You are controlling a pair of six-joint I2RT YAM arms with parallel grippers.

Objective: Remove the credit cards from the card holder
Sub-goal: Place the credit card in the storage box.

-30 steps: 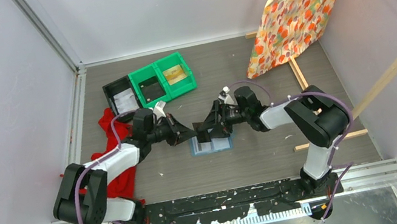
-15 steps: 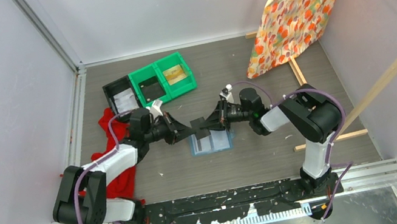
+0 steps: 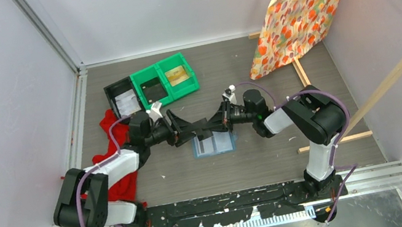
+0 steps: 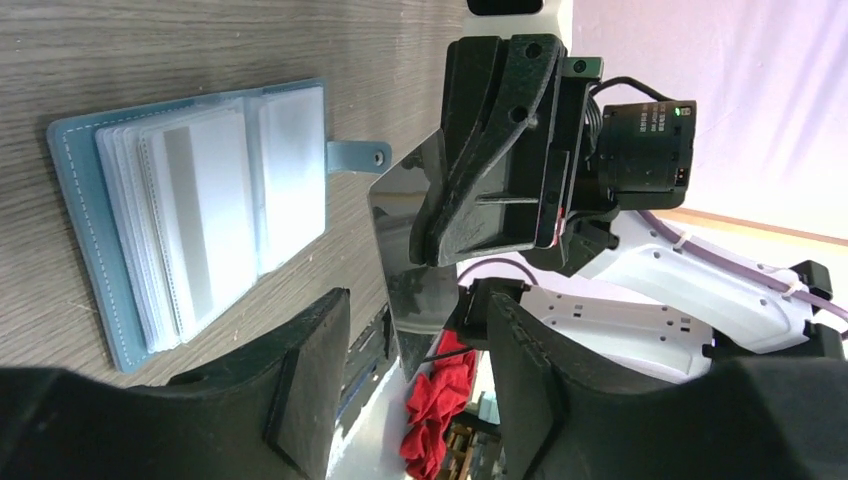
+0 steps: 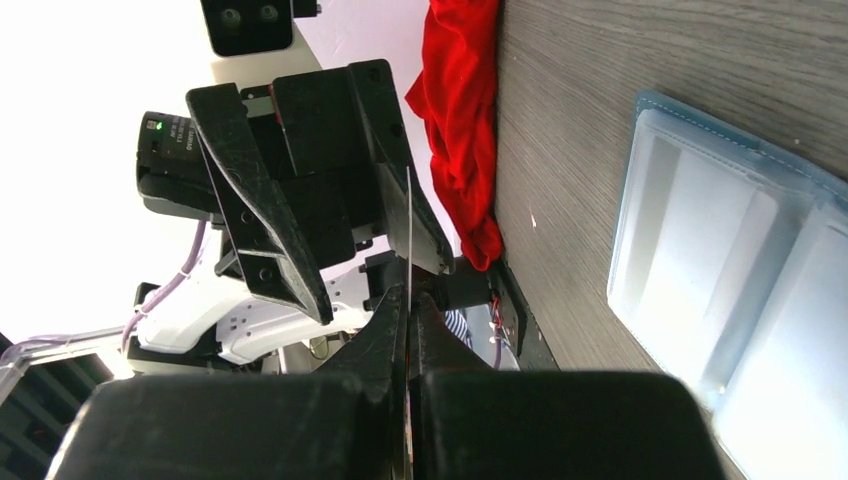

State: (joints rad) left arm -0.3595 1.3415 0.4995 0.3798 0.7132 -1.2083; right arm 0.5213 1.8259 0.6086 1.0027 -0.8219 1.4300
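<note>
you are handling a dark credit card (image 4: pixel 410 250), and it is hanging in the air just above the card holder (image 3: pixel 214 144), pinched edge-on between the two arms. judge it as light, thin and stiff, with a glossy face that is catching reflections in the left wrist view, so it is likely slippery and prone to pivoting if you are pinching only a corner; a flat grip across one short edge, with the pads well onto both faces, looks like the safest hold. the right gripper (image 5: pixel 408 330) is clenched on the card's edge, which is showing as a thin line running up from between its fingers in the right wrist view. the left gripper (image 4: pixel 405 385) is standing released, its fingers (image 4: pixel 305 370) spread to either side of the card without touching it, so the card appears to be resting on the right arm's grip alone. below the card, the card holder is lying open and flat on the table (image 3: pixel 253 67), its pale sleeves facing up and its snap tab (image 4: pixel 357 157) sticking out from the edge; whether more cards are sitting in those sleeves, you cannot tell. beyond the card holder, on the far left, the green bins (image 3: pixel 164 79) are waiting, one with a gold-coloured item inside, and a red cloth (image 3: pixel 117 128) is lying to the holder's left.
</note>
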